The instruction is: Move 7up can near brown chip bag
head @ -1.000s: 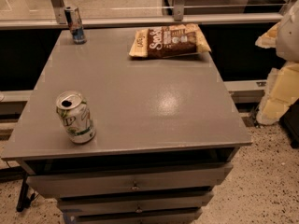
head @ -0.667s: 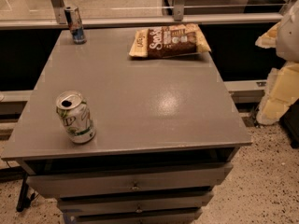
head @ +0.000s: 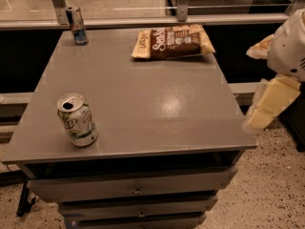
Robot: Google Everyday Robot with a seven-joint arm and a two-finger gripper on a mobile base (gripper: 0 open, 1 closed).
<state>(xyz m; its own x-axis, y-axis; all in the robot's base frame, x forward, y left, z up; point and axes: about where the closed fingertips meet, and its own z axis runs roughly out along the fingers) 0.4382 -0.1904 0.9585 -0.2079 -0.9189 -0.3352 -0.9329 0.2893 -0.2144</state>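
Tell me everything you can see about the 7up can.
The 7up can is a white-and-silver metal soda can with green markings and an opened silver top. It stands upright near the front-left corner of the grey table, touching only the tabletop. The gripper hangs off the table's right edge, far from it.

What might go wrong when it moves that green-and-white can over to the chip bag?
The 7up can stands near the front-left corner of the table, so a clumsy nudge may knock it off. Its top is open, so tipping it might spill whatever is inside. The end effector hangs off the table's right side, far from the can, so its long reach across may miss.
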